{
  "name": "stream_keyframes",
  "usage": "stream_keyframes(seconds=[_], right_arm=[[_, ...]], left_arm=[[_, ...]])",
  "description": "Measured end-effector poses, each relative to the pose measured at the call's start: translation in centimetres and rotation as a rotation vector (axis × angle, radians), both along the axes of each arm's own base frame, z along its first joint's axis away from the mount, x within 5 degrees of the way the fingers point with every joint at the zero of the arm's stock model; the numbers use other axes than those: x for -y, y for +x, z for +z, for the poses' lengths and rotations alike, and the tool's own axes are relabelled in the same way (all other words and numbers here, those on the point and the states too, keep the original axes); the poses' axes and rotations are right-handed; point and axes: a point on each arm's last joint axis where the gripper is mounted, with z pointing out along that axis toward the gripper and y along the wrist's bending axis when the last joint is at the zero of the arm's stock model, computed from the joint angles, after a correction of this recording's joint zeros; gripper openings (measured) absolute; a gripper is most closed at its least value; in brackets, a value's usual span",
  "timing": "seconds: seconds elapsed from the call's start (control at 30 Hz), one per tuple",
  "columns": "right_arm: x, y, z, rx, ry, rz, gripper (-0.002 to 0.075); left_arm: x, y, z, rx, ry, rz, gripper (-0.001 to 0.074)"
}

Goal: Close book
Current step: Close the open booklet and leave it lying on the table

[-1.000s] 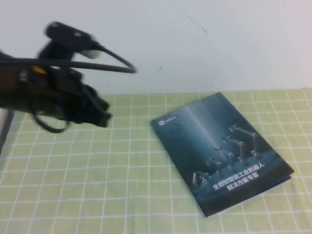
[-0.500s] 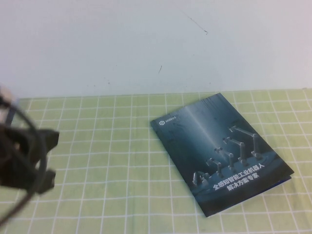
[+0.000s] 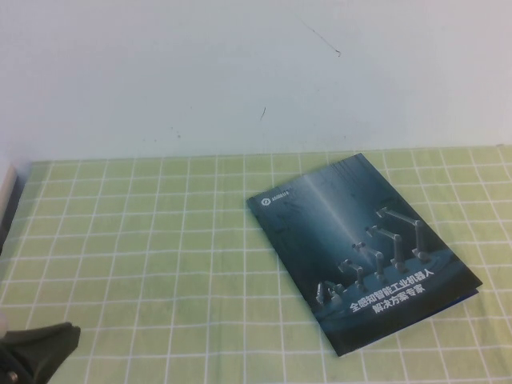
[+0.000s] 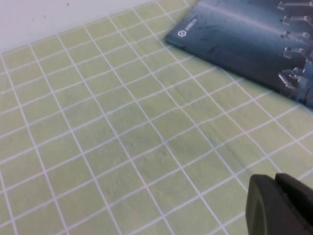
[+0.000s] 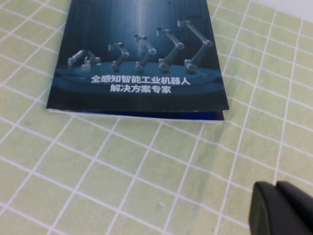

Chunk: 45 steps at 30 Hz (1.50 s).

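A dark blue book (image 3: 364,248) with robot arms and white Chinese print on its cover lies shut and flat on the green checked mat, right of centre. Its corner (image 4: 244,44) shows in the left wrist view and its front edge (image 5: 142,63) in the right wrist view. My left gripper (image 3: 36,352) is low at the front left corner, far from the book; its fingertips (image 4: 281,205) are pressed together with nothing between them. My right gripper (image 5: 281,208) hovers over the mat just in front of the book, fingers together and empty. It is out of the high view.
The green mat (image 3: 160,240) with white grid lines covers the table. A plain white wall (image 3: 240,72) stands behind it. A pale edge (image 3: 6,188) shows at the far left.
My left arm has drawn back from the middle left of the mat down to the front left corner, leaving most of the high view. The book has not moved.
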Motion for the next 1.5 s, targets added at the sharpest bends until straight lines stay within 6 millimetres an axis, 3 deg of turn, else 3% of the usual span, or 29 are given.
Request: stream_keyframes(seconds=[0.53, 0.8, 0.93, 1.17, 1.5], right_arm=[[0.0, 0.0, 0.0, 0.002, 0.004, 0.000, -0.0003], [0.0, 0.0, 0.1, 0.006, 0.009, -0.001, -0.0003], [-0.1, 0.0, 0.1, 0.006, 0.012, -0.001, -0.0003], [-0.1, 0.0, 0.1, 0.005, 0.012, 0.000, -0.0003], [-0.1, 0.0, 0.0, 0.004, 0.015, 0.000, -0.0003]], left_arm=[[0.0, -0.3, -1.2, -0.055, 0.022, -0.015, -0.0004], [-2.1, -1.9, -1.4, 0.216, 0.106, 0.124, -0.0004], [-2.8, -2.8, -3.5, 0.305, 0.071, 0.213, -0.0004], [-3.3, -4.2, -9.5, 0.340, 0.093, 0.256, -0.0004], [-3.3, -4.5, -10.2, 0.259, 0.054, 0.263, -0.0004]])
